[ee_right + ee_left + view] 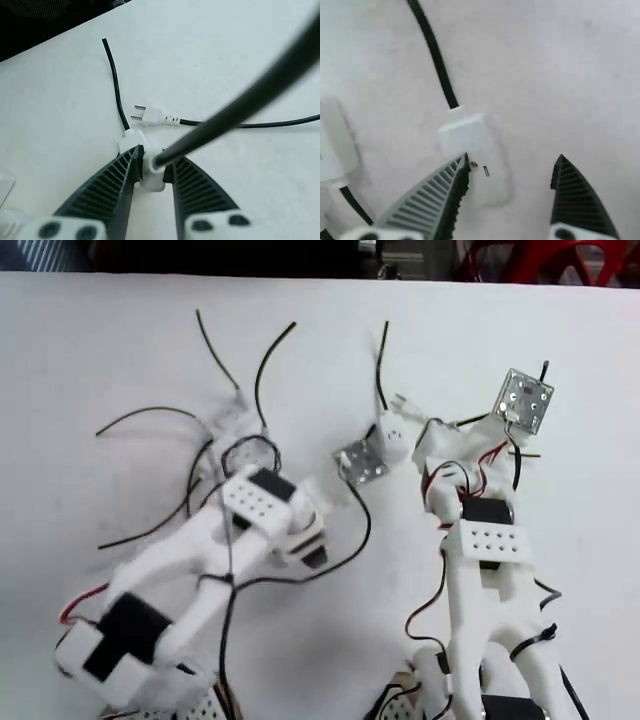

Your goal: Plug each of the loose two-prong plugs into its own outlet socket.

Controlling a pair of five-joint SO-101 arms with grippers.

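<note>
Presently, left wrist view: left gripper (513, 160) over the white tabletop (580, 60), jaws wide apart and holding nothing. A white outlet socket (475, 142) lies flat below them, two small slots facing up. One ribbed fingertip (456, 182) overlaps the socket's edge beside the slots; the other fingertip stands apart from it, over bare tabletop. The socket's black cord (436, 55) leaves its far end and runs away across the surface. A second white body (335, 145) sits at the frame edge; type not identifiable.

Right wrist view: right gripper (151, 160) has its jaws clamped on a white connector body (150, 176). A thick black cable (235, 112) comes out of this body toward the camera. Cannot tell whether it is plug or socket. Touching its far end is another white piece (129, 136) with a thin black lead (114, 80) running away over the tabletop. Whether the two are mated cannot be told.

Just beyond the held body, a loose two-prong plug (152, 116) lies flat, both prongs bare, not in any socket. Its cord (250, 125) trails off sideways.

High view: right arm (485, 590) has its gripper near table centre; the loose plug lies just past it. Left arm (200, 550) crosses a tangle of loose black leads (150, 415).
</note>
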